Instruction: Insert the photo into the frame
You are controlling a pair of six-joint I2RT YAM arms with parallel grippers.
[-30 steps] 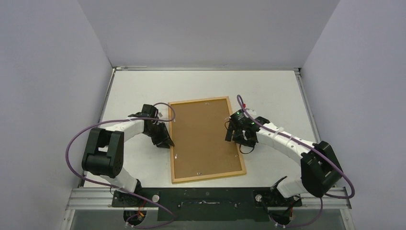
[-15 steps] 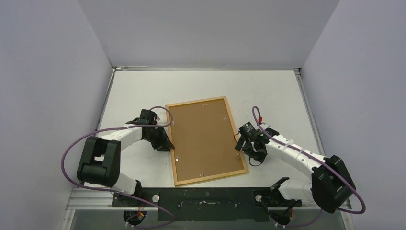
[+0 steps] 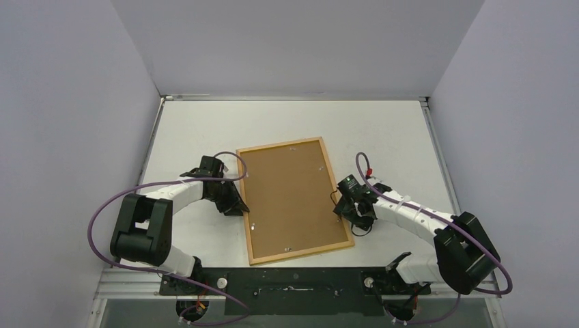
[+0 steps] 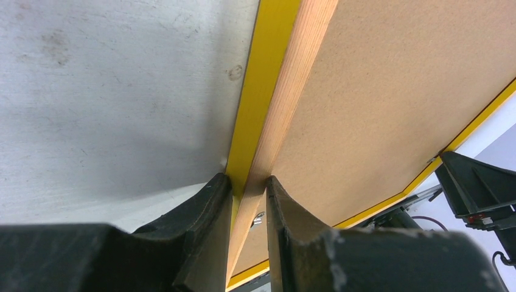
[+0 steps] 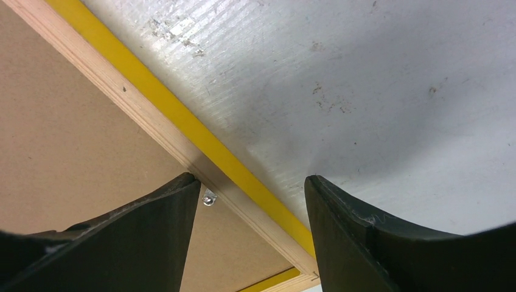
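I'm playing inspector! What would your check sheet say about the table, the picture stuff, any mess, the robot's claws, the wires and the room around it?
Surface: white table, a few scuff marks.
Job's things: thin rectangular yellow-and-wood frame lies back side up with a flat brown backing board in it; photo not seen.
Clutter: nothing seen.
Grippers: left gripper shut on the frame's left rail; right gripper open, one finger on each side of the right rail, not pinching it.
Cables: a purple cable loops beside each arm.
Surroundings: plain pale walls on three sides; black mounting rail at the near edge.
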